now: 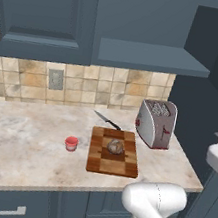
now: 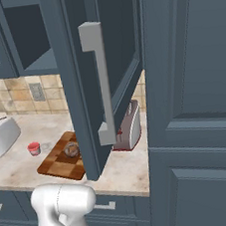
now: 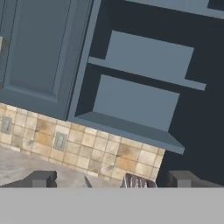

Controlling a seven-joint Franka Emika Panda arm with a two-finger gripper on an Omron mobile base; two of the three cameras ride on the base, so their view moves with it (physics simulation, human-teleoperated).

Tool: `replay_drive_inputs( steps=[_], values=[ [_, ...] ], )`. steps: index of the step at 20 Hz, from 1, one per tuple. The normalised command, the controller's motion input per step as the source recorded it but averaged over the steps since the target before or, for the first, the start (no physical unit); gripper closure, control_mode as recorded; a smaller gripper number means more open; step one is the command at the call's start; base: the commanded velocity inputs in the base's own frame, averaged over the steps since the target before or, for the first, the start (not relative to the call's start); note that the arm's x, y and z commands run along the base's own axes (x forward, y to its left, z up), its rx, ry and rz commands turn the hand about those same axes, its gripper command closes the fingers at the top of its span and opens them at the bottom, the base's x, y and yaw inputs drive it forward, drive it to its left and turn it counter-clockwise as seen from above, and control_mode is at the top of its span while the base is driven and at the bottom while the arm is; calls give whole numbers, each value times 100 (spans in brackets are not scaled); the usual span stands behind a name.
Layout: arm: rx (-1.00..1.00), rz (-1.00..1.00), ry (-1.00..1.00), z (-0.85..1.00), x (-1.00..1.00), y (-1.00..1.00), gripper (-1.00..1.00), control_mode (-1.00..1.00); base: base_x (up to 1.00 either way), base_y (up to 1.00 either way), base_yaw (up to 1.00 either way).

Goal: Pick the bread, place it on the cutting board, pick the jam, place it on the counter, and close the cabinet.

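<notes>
Cabinet (image 3: 131, 87) stands open before the raised hand, whose jaws are spread wide, grasping nothing.

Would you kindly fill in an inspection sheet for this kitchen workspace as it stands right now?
Surface: beige marbled counter, tiled wall behind.
Job's things: bread sits on the cutting board; red jam stands on the counter left of the board, apart from it; cabinet open, its door swung out, shelves bare.
Clutter: toaster right of the board; knife behind it.
Grippers: gripper open, holding nothing, facing the open cabinet.
Cables: nothing seen.
Surroundings: wall sockets, drawers below the counter.
</notes>
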Motion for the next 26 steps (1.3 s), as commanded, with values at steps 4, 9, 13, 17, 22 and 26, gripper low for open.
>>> replay_drive_inputs(
  steps=[4,9,13,17,22,26],
  values=[
    [0,0,-5,0,-20,0,-100,-100,0,0,0],
    [0,0,-3,0,-11,-6,-100,-100,0,0,0],
    [0,0,0,0,-11,-13,-100,-100,0,0,0],
    [0,0,-1,0,-20,-13,-100,-100,0,0,0],
    [0,0,-2,0,-28,-5,-100,-100,0,0,0],
    [0,0,-3,0,-19,-6,-100,-100,0,0,0]
  ],
)
